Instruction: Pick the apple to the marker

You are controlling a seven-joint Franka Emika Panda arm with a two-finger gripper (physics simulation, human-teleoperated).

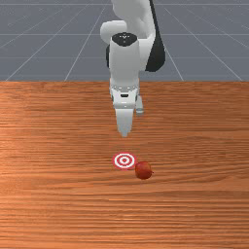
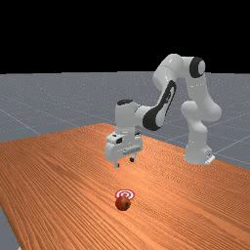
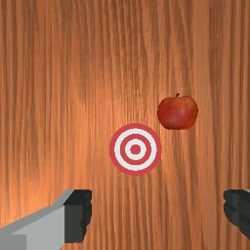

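Observation:
High over the table hangs my gripper (image 2: 125,162), open, with nothing between its fingers; in the wrist view the two fingertips of the gripper (image 3: 157,214) stand wide apart. A red apple (image 1: 143,170) lies on the wood, toward the front view's bottom and right from the gripper. The round red-and-white marker (image 1: 124,160) lies flat beside it, between the apple and the spot below my hand. In the wrist view the apple (image 3: 177,113) sits just off the rim of the marker (image 3: 135,149), its stem showing. The far view has the apple (image 2: 123,203) partly covering the marker (image 2: 125,194).
The orange-brown table (image 1: 58,146) stretches out on all sides of the apple and marker. The arm's base (image 2: 197,151) stands at the table's far-right side in the far view.

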